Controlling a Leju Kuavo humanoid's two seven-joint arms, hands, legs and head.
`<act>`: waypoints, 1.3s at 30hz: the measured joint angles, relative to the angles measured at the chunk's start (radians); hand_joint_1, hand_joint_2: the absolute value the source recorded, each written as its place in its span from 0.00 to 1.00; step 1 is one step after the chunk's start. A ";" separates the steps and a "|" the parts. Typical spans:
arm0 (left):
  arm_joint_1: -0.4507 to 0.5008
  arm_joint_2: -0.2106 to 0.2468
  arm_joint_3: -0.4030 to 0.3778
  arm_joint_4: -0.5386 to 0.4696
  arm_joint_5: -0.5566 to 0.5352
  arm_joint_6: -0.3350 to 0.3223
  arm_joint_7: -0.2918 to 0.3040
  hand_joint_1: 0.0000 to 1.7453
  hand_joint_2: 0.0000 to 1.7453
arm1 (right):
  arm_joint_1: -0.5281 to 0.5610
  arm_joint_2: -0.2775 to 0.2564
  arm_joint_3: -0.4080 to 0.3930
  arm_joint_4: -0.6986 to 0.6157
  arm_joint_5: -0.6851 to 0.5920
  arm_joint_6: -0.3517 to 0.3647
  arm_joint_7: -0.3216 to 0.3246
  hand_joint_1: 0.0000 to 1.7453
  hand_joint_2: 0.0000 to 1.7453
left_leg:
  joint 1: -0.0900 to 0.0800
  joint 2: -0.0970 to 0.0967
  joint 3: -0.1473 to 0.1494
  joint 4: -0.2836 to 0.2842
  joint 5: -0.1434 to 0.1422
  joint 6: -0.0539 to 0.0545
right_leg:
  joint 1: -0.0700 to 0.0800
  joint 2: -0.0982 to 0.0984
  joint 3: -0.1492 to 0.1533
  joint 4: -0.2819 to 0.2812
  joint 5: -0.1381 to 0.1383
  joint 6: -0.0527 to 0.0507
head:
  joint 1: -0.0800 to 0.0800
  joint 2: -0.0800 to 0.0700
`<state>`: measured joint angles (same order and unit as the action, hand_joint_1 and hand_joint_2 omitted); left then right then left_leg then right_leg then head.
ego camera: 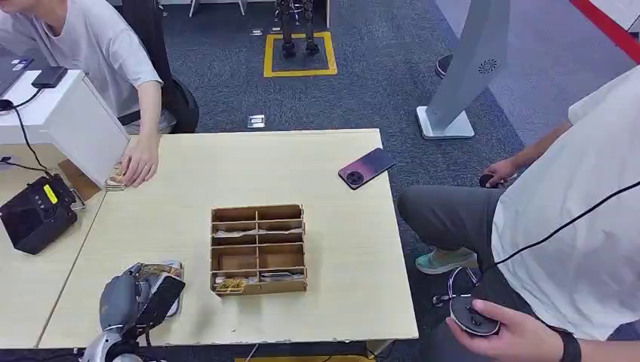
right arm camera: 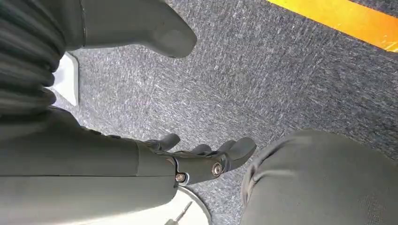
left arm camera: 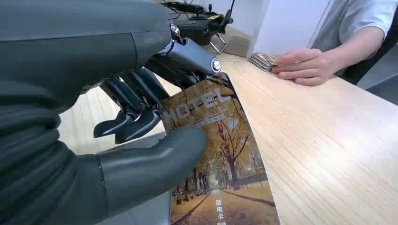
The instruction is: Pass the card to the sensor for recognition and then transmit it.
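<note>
Left hand point(left arm camera: 141, 136) pinching card point(left arm camera: 220, 154) at seven o'clock of table point(ego camera: 340, 249). Right hand point(right arm camera: 197, 159) empty, fingers loosely apart. Thin, stiff, probably slick; best gripped by faces near one edge.

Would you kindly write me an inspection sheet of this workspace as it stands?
Surface: pale wooden table.
Job's things: hotel card held by left hand; card stack under a person's hand.
Clutter: wooden organiser; phone; black device.
Hands: left grips card; right hand hangs empty over carpet.
Cables: black cable beside white box.
Surroundings: seated person, grey carpet.
</note>
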<state>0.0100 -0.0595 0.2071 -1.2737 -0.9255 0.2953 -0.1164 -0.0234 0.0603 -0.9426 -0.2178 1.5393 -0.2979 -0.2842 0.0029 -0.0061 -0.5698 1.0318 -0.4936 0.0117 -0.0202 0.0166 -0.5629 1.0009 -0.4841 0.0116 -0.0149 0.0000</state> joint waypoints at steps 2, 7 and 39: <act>0.000 -0.001 0.002 0.005 -0.005 0.004 0.000 1.00 1.00 | 0.000 0.000 0.000 0.000 0.000 0.000 -0.001 0.00 1.00 | 0.000 0.000 0.000 0.000 0.000 0.000 | 0.000 0.000 0.000 0.000 0.000 0.000 | 0.000 0.000; -0.002 -0.008 0.018 0.021 -0.015 0.020 -0.005 1.00 1.00 | 0.000 0.000 0.000 0.000 0.000 0.000 -0.002 0.00 1.00 | 0.000 0.000 0.000 0.000 0.000 0.000 | 0.000 0.000 0.000 0.000 0.000 0.000 | 0.000 0.000; -0.206 0.095 0.006 -0.311 0.393 0.036 -0.220 1.00 1.00 | -0.005 0.003 0.035 0.000 0.000 0.011 -0.005 0.00 1.00 | 0.000 -0.001 -0.001 0.000 0.002 0.000 | 0.000 0.000 -0.001 0.000 0.001 -0.001 | 0.000 0.000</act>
<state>-0.1957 0.0354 0.2129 -1.5847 -0.5323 0.3310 -0.3365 -0.0281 0.0633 -0.9079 -0.2174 1.5393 -0.2865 -0.2892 0.0032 -0.0072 -0.5703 1.0322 -0.4921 0.0114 -0.0200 0.0161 -0.5640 1.0010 -0.4831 0.0110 -0.0145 0.0000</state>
